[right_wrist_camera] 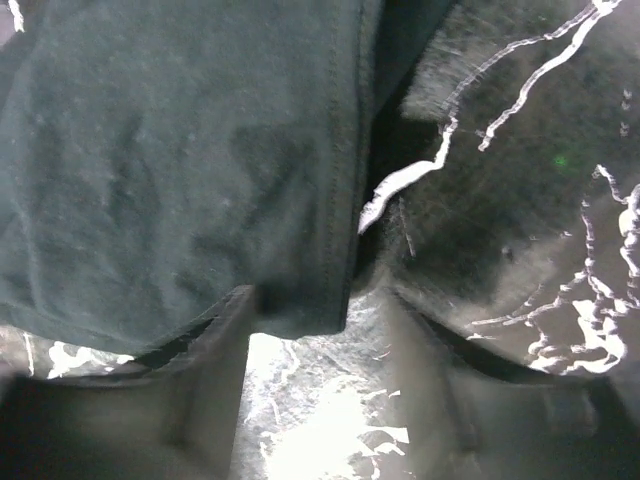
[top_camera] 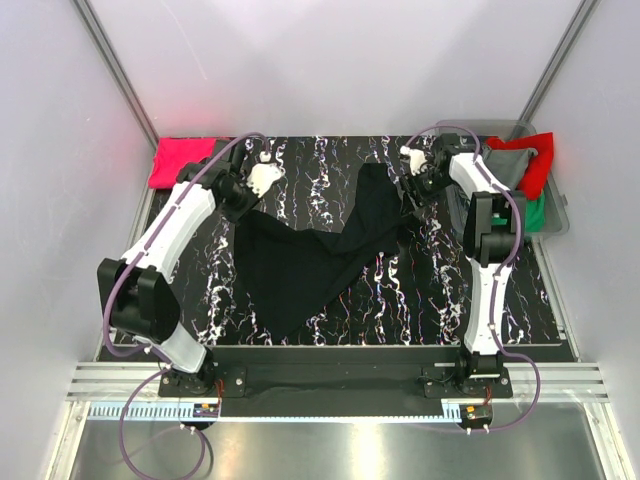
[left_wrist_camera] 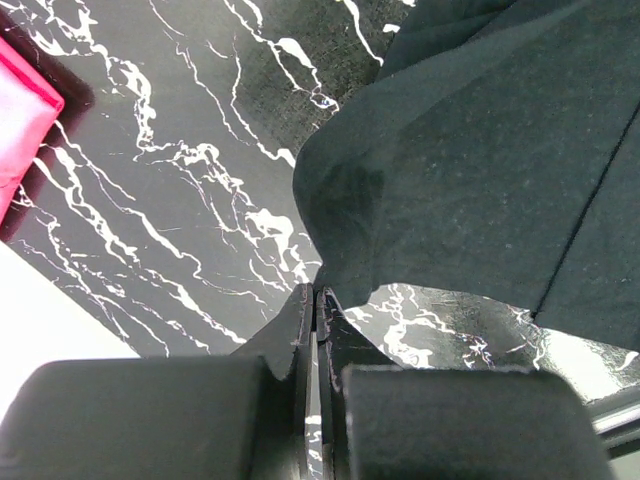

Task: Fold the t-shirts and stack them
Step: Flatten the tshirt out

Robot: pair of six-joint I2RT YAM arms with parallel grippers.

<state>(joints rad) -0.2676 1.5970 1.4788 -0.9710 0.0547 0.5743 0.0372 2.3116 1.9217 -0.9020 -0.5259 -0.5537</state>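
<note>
Step in hand: laying out the black t-shirt for folding.

Left claw: fingers pressed together, apparently pinching the shirt's edge at their tips. The cloth spreads ahead of the claw and to its right.

Right claw: fingers spread, with a stitched hem lying between them, not gripped.

Next move, by judgement: close the right claw on that hem, then draw both claws apart to flatten the cloth.

The pink-red t-shirt lies outboard of the left claw, apart from it.

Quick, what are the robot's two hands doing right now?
Left gripper: shut on the black t-shirt's edge.
Right gripper: open, the shirt's hem between its fingers.
</note>
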